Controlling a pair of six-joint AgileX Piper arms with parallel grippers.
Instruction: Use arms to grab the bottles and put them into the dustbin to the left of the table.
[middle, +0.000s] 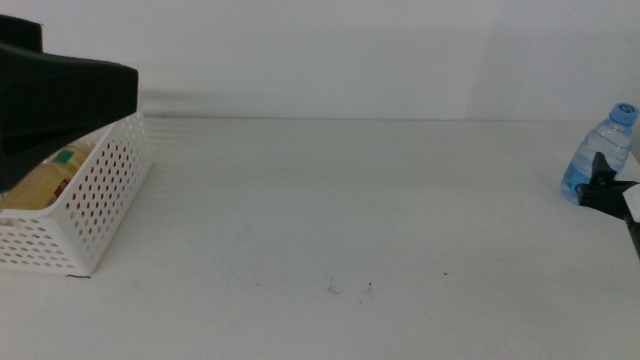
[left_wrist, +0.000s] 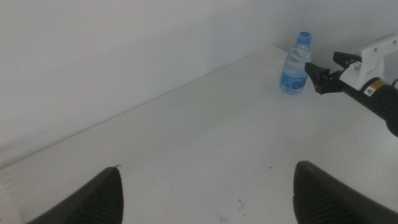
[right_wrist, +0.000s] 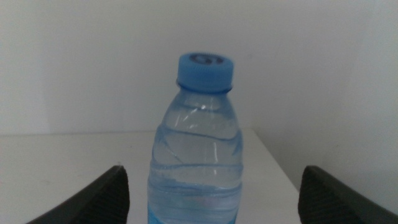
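Observation:
The clear blue-capped water bottle (middle: 606, 148) stands upright at the table's far right; it also shows in the left wrist view (left_wrist: 295, 63) and fills the right wrist view (right_wrist: 198, 155). My right gripper (middle: 598, 182) (right_wrist: 214, 202) is open, with its jaws still just short of the bottle. The white perforated dustbin (middle: 95, 215) stands at the left, with the yellow tea bottle (middle: 48, 178) lying in it. Something red shows through its holes. My left gripper (middle: 70, 92) (left_wrist: 208, 196) hangs over the dustbin, open and empty.
The white table (middle: 340, 210) stretches bare between dustbin and bottle, with a few dark specks (middle: 350, 288) near the front. A white wall (middle: 330, 55) runs along the back edge. The right gripper (left_wrist: 323, 71) also shows in the left wrist view.

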